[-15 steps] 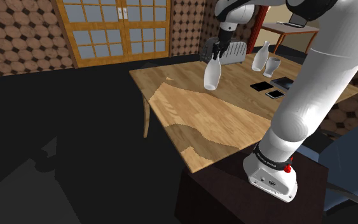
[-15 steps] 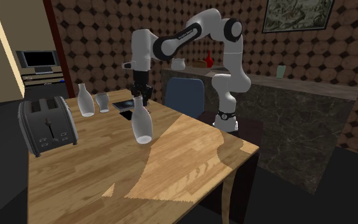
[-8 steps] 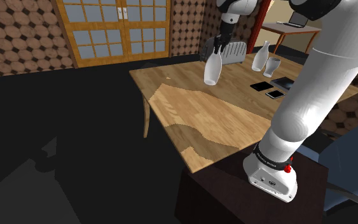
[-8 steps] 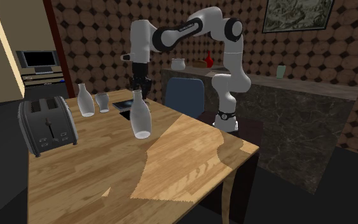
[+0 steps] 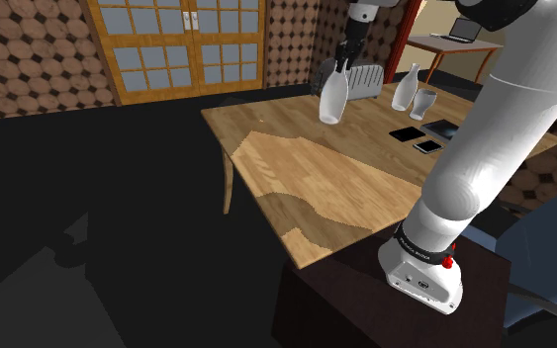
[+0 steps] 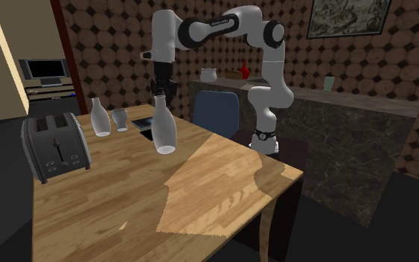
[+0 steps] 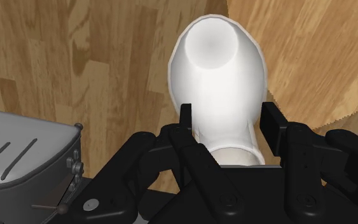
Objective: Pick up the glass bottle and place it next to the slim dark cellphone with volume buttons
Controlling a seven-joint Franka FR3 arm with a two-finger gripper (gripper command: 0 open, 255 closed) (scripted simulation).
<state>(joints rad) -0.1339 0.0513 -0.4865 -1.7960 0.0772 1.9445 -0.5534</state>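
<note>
Hand state: the gripper (image 7: 228,118) is clamped on the neck of a plain white bottle (image 7: 219,63), one black finger (image 7: 185,116) pressed on each side. We see the same grasp in the shoulder view, where the gripper (image 5: 342,66) points down and the bottle (image 5: 332,102) hangs straight beneath it.

Bottle position: directly below the hand, upright, base raised clear of the wooden table (image 6: 111,212). In the second exterior view the bottle (image 6: 165,132) hangs from the gripper (image 6: 160,92) with its round base showing above the tabletop.

Around the hand: a grey toaster (image 7: 18,153) sits on the table below and to one side of the hand. A second bottle (image 5: 402,89) and a glass (image 5: 424,103) stand together, well apart from the hand, on the shoulder view's right of it. Three flat devices lie on the table lower than the hand on that same side: a dark phone (image 5: 406,133), a larger dark slab (image 5: 440,129) and a lighter phone (image 5: 427,146). We cannot tell which of them carries volume buttons.
</note>
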